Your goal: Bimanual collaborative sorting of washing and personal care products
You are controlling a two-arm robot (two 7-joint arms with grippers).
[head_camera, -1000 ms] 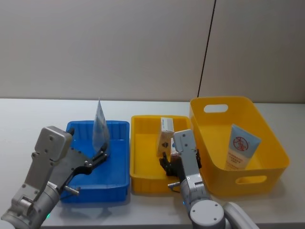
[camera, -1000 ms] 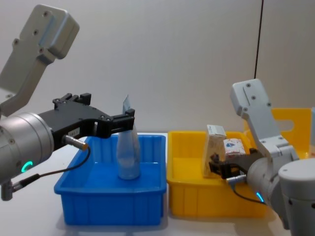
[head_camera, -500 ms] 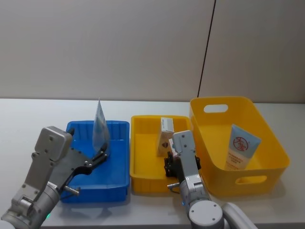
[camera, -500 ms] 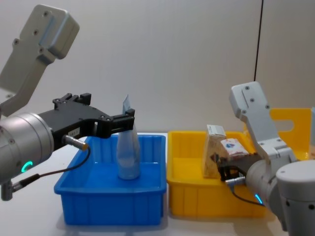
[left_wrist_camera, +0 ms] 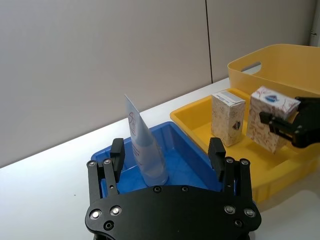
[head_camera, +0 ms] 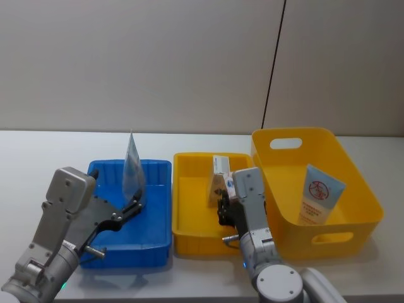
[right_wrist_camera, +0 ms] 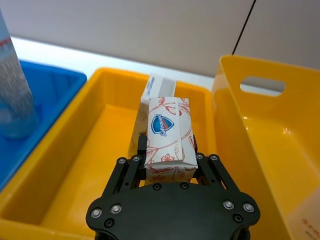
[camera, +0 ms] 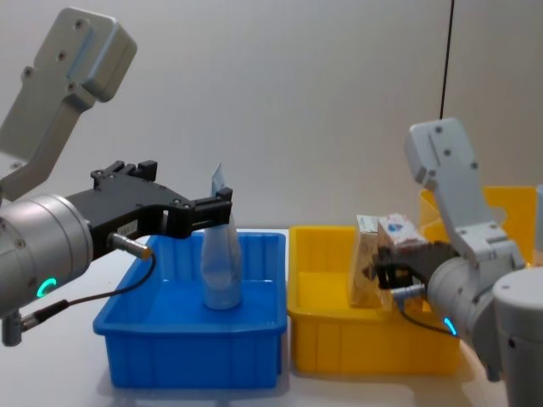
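A cream carton (right_wrist_camera: pixel 167 135) with a blue emblem is sitting clamped in my right gripper (right_wrist_camera: pixel 169 159), lifted over the right side of the small yellow tray (head_camera: pixel 189 208), just in front of a second carton (head_camera: pixel 219 169) that is standing upright near the tray's far right corner. In the blue tray (head_camera: pixel 154 233) to its left, a pale-blue tube (camera: pixel 221 259) is standing on its cap near the far edge, crimped end up. I am holding my left gripper (left_wrist_camera: pixel 167 157) short of that tube with the fingers apart, not touching it. Another tube (head_camera: pixel 319 194) is leaning inside the big yellow bin (head_camera: pixel 353 189) at the table's right.
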